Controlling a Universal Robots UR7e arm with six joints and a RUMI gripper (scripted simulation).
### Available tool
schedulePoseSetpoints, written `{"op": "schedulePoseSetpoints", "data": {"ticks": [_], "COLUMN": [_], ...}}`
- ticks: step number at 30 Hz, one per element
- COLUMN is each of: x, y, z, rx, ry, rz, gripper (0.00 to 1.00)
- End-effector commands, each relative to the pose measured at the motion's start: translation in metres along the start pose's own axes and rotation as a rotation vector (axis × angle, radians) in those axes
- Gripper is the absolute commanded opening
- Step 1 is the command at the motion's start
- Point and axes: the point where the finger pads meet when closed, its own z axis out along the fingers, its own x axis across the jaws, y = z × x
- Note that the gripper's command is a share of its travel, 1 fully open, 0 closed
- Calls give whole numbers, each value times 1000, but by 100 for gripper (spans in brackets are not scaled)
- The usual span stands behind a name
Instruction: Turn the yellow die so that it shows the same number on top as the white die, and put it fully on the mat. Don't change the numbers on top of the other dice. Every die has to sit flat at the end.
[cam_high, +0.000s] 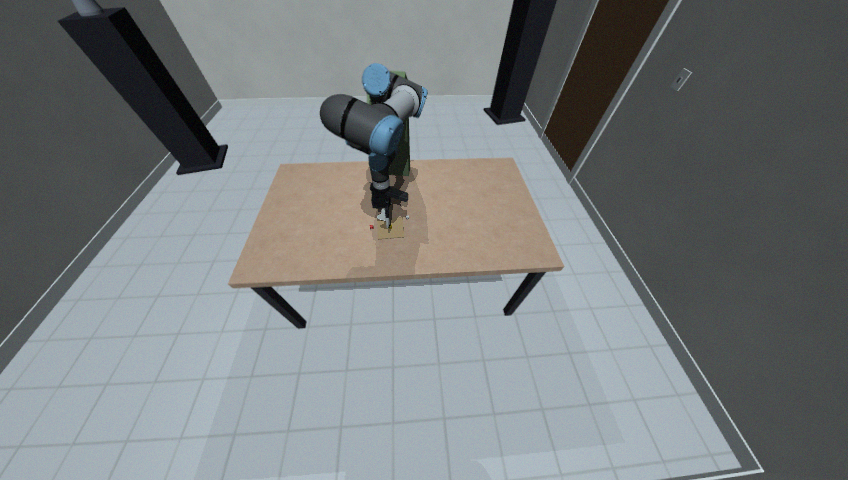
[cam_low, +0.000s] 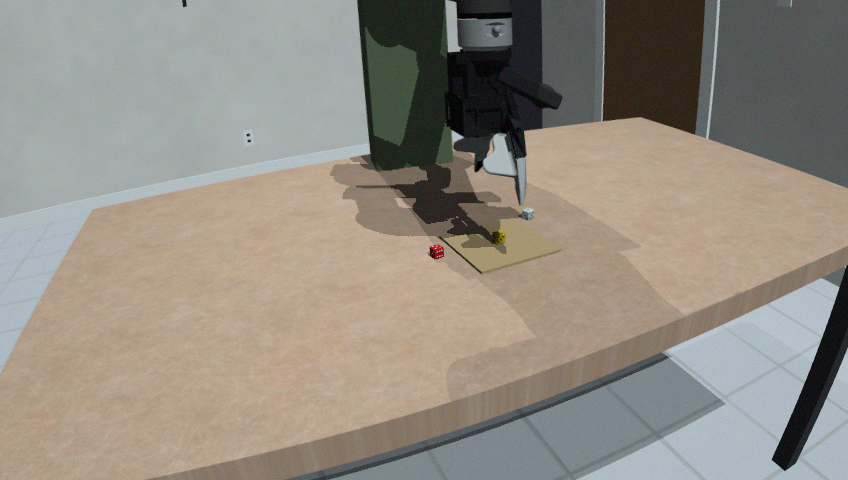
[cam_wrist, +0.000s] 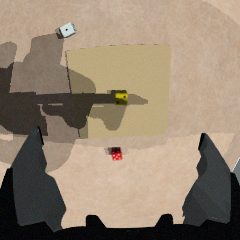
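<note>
The yellow die (cam_high: 390, 226) (cam_low: 498, 237) (cam_wrist: 121, 97) sits flat on the tan mat (cam_high: 392, 234) (cam_low: 529, 252) (cam_wrist: 150, 65), well inside its edges. Its top seems to show two pips, but they are too small to be sure. The white die (cam_low: 527, 213) (cam_wrist: 67, 30) lies on the table beyond the mat's corner and shows one pip on top. The red die (cam_high: 371, 226) (cam_low: 436, 251) (cam_wrist: 116, 153) lies beside the opposite mat edge, with several pips on top. My gripper (cam_low: 499, 187) (cam_wrist: 122, 132) is wide open and empty, held above the table.
The wooden table (cam_high: 476, 214) (cam_low: 267, 333) bears the mat and dice. A green pedestal (cam_low: 392, 101) stands behind the arm at the table's back edge. The arm's shadow falls across the mat and the yellow die.
</note>
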Motion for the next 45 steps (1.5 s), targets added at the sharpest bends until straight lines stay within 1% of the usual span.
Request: {"op": "schedulePoseSetpoints", "data": {"ticks": [1, 2, 45], "x": [0, 0, 0], "y": [0, 0, 0], "z": [0, 0, 1], "rx": [1, 1, 1], "ry": [0, 0, 0], "rz": [-15, -15, -15], "gripper": [100, 18, 18]}}
